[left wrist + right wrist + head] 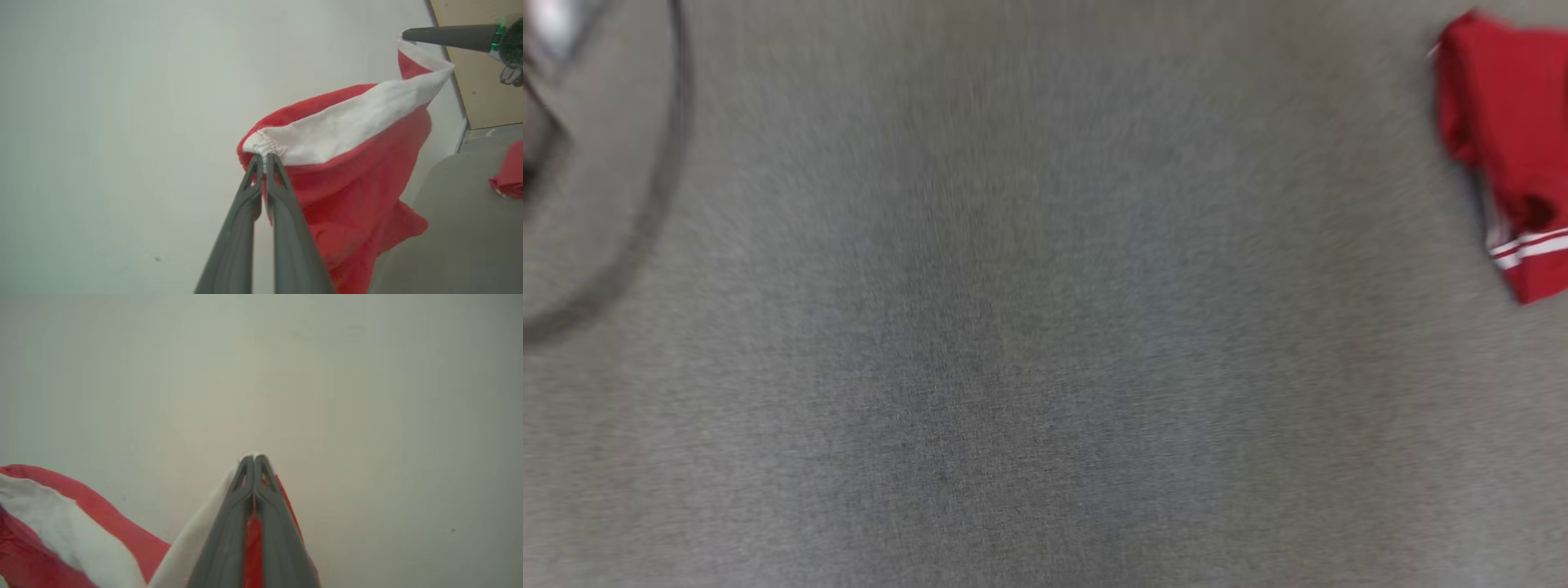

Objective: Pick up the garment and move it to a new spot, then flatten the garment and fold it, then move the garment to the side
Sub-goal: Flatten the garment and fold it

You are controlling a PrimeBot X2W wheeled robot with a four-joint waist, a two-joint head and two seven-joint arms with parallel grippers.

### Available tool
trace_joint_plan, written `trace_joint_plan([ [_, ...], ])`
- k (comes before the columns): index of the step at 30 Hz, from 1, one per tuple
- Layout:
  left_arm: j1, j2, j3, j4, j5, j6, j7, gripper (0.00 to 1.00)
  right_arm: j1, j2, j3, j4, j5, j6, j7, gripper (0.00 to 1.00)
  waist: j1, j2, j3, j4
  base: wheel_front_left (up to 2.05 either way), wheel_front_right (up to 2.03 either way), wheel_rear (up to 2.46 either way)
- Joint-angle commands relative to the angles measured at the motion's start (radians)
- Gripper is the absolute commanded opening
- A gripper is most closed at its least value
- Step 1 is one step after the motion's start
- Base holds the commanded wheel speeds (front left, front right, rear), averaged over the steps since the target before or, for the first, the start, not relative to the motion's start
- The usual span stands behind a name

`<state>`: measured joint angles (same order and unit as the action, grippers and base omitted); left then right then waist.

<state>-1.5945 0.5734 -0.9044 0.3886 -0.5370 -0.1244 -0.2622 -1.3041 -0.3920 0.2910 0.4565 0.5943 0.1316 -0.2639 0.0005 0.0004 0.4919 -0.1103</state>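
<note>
The garment [351,175] is red with a broad white band and hangs in the air in front of a pale wall. In the left wrist view my left gripper [264,157] is shut on a stitched end of the white band. The band's other end is pinched by my right gripper [404,34] at the upper right of that view, so the band stretches between the two. The right wrist view has my right gripper [254,457] shut on white and red cloth, with the garment [61,514] sagging away to the lower left.
The grey cloth-covered table [1029,343] lies below, blurred in the head view. Another red cloth with thin white stripes [1511,155] lies at its right edge, the red cloth [508,175] also in the left wrist view. A dark curved line [662,204] crosses the left. A wooden board [478,81] leans against the wall.
</note>
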Motion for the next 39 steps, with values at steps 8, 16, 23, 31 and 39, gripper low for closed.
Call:
trace_joint_plan([
  [8, 0.38, 0.003, 0.039, -0.209, 0.016, -0.005, -0.003, 0.0, 0.265, -0.039, 0.004, -0.103, 0.034, -0.002, 0.0, 0.0, -0.0005, -0.0004, 0.119, 0.036, 0.0, 0.0, 0.0],
  [16, 0.741, 0.063, -0.007, -0.358, -0.044, -0.005, -0.003, 0.0, 0.609, -0.137, 0.02, -0.22, 0.132, -0.002, -0.001, 0.0, -0.0005, -0.0004, -0.006, 0.043, 0.0, 0.0, 0.0],
  [23, 0.961, 0.092, -0.009, -0.391, -0.034, -0.006, -0.003, 0.0, 0.837, -0.172, -0.002, -0.305, 0.156, -0.002, -0.001, 0.0, -0.0005, -0.0004, -0.117, 0.035, 0.0, 0.0, 0.0],
  [31, 1.242, 0.065, 0.081, -0.454, -0.043, -0.005, -0.003, 0.0, 1.109, -0.218, -0.05, -0.405, 0.168, -0.002, -0.001, 0.0, -0.0005, -0.0004, -0.307, 0.041, 0.0, 0.0, 0.0],
  [39, 1.456, 0.065, 0.162, -0.562, -0.164, -0.003, -0.003, 0.0, 1.314, -0.279, -0.102, -0.483, 0.164, -0.002, -0.001, 0.0, -0.0005, -0.0004, -0.384, 0.069, 0.0, 0.0, 0.0],
])
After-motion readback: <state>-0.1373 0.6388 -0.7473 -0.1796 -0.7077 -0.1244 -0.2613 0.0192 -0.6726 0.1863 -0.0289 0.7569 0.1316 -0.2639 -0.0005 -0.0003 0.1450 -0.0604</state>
